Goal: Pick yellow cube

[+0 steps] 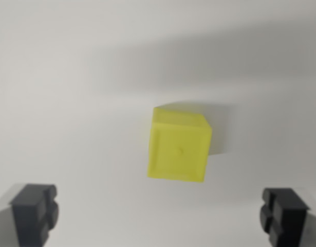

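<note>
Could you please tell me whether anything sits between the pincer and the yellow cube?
Nothing visible does. The yellow cube sits alone on the plain white surface, and the open pincer has only bare surface between its fingertips and the cube.

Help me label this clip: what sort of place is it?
Probably a lab test bench, though little shows: a plain white surface, a single yellow cube, and the open gripper above it.
</note>
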You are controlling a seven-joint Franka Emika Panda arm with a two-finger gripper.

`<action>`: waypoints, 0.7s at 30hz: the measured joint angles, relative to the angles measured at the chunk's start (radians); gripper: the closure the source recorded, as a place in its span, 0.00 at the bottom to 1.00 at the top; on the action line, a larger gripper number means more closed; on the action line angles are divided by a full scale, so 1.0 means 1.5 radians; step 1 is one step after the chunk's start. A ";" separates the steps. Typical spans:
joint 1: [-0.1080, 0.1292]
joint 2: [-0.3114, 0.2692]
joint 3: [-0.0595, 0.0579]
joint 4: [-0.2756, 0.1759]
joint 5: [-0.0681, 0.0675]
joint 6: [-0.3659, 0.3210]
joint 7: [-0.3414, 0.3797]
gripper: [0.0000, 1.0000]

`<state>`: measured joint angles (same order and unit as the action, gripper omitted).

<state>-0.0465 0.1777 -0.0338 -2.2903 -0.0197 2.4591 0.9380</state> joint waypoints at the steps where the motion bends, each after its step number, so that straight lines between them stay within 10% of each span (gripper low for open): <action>1: 0.000 0.002 0.000 -0.003 0.000 0.005 0.001 0.00; 21: -0.007 0.046 0.000 -0.054 0.011 0.103 0.015 0.00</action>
<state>-0.0575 0.2469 -0.0338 -2.3712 -0.0034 2.6129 0.9608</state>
